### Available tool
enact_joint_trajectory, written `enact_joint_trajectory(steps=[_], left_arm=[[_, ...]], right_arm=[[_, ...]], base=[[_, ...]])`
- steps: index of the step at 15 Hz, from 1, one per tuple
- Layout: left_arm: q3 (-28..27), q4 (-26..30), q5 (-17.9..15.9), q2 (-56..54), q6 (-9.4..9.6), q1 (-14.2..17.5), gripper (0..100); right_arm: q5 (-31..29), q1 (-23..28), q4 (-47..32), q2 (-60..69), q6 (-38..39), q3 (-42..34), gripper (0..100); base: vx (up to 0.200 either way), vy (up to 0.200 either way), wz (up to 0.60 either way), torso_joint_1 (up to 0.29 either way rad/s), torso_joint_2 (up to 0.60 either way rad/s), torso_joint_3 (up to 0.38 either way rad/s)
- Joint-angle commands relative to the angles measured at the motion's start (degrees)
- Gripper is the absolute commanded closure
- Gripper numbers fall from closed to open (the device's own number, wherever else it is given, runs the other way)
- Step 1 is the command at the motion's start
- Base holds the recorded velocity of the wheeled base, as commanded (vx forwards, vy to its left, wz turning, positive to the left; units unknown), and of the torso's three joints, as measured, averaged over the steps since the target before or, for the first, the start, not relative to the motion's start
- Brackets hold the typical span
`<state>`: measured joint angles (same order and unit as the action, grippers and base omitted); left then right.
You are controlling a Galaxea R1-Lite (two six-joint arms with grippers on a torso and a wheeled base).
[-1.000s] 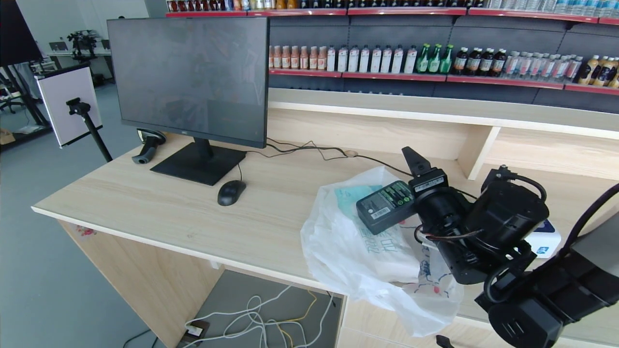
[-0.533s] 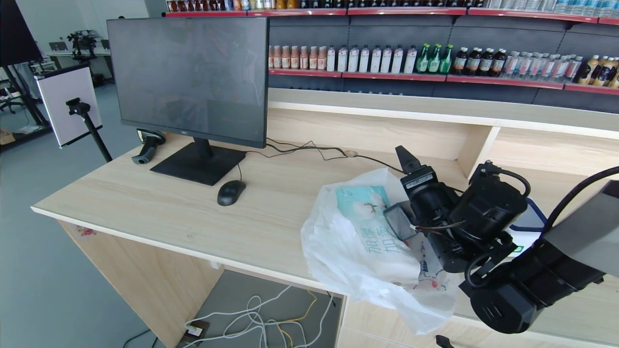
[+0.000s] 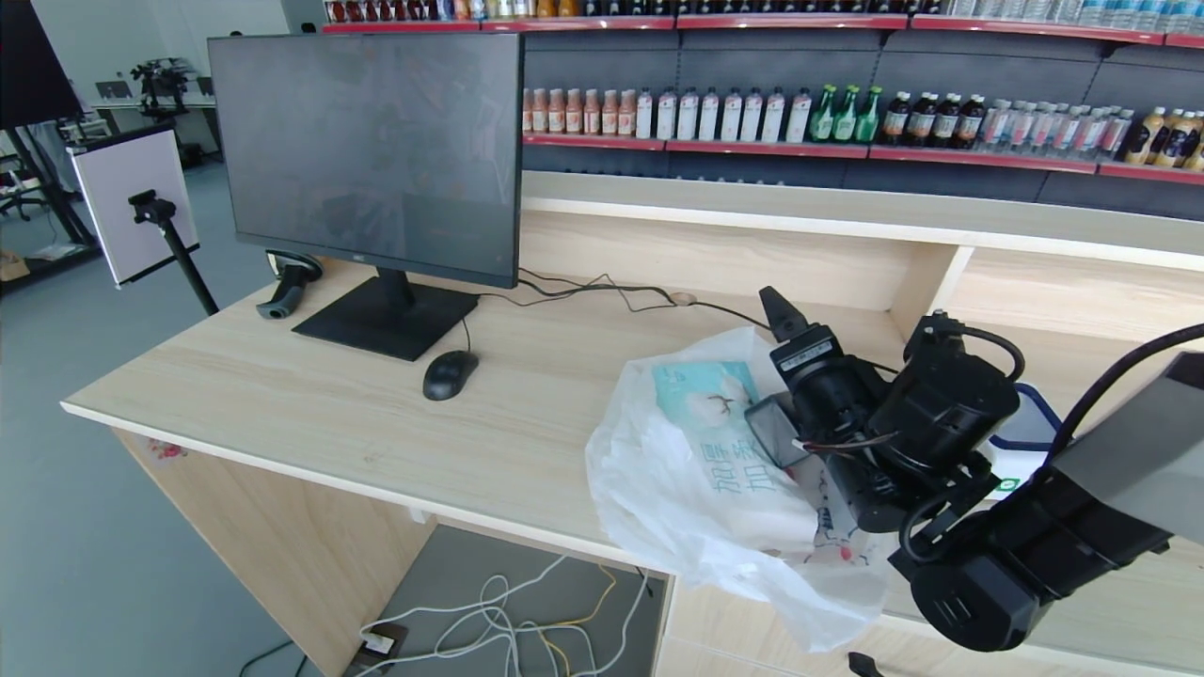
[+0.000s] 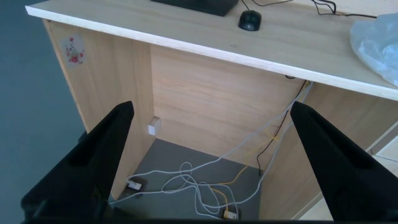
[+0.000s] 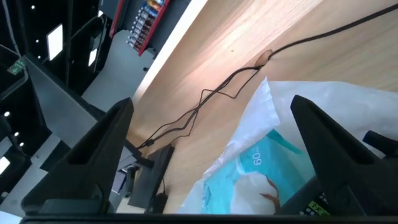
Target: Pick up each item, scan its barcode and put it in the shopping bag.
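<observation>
At the counter point(image 3: 329, 414), the right gripper point(image 5: 211, 102) hangs spread wide over the bag point(image 3: 640, 498), gripping nothing, while the box point(image 3: 773, 431) sits tilted in its mouth, a stiff, smooth, probably light pack best pinched across its flat faces.

The shopping bag point(image 3: 658, 498) is thin, see-through white plastic. It lies slumped at the near edge of the tabletop point(image 3: 376, 414), with its lower part drooping over that edge. Inside it a flat teal-and-white pack point(image 3: 705, 414) lies face up. A dark grey box point(image 3: 773, 431) sits tilted at the bag's mouth, just beside the pack. A blue-and-white box point(image 3: 1025, 442) lies on the tabletop, near the bag on its right.
</observation>
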<state>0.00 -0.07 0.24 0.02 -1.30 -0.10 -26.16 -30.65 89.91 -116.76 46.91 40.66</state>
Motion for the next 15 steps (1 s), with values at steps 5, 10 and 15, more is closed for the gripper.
enact_joint_trajectory(steps=[5,10,15], left_arm=[[0.0,0.0,0.0,0.0,-0.01,0.0,0],[0.0,0.0,0.0,0.0,-0.01,0.0,0],[0.0,0.0,0.0,0.0,-0.01,0.0,0]], right_arm=[[0.0,-2.8,0.1,7.2,-4.7,-4.5,0],[0.2,-10.1,0.1,18.7,-13.2,-14.4,0],[3.3,-10.4,0.1,29.0,-20.4,-27.1,0]], base=[[0.000,0.000,0.00,0.000,0.00,0.000],[0.000,0.000,0.00,0.000,0.00,0.000],[0.000,0.000,0.00,0.000,0.00,0.000]])
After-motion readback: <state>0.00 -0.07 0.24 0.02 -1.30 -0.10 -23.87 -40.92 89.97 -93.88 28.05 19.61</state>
